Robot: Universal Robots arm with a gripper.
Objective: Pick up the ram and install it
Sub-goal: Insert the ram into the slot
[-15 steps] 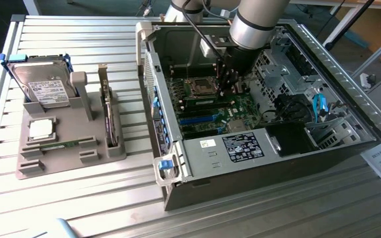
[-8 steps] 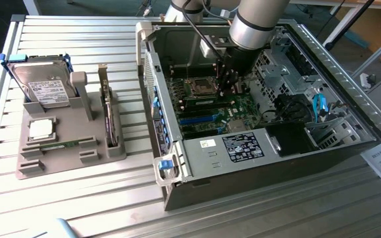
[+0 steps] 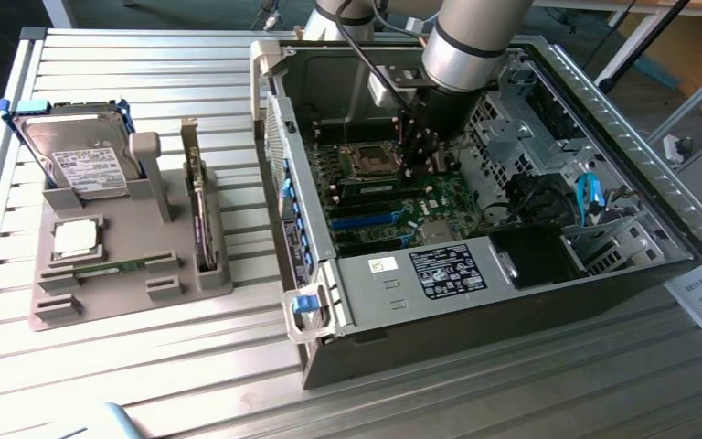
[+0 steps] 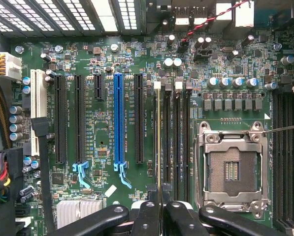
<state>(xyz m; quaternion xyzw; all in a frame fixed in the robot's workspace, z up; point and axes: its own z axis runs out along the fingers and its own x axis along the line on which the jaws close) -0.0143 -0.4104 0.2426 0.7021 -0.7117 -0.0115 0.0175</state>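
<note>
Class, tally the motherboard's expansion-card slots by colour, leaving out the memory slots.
White slots: 1
Blue slots: 1
Black slots: 4
Total: 6

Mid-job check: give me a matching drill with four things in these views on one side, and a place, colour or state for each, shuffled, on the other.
Things:
1 ram
2 hard drive
3 processor socket
4 twisted wires

Descriptions:
A red and black
B empty
C in the grey holder outside the case
D edge-on in the shut end effector

Pairs: 1-D, 2-C, 3-B, 4-A
</note>
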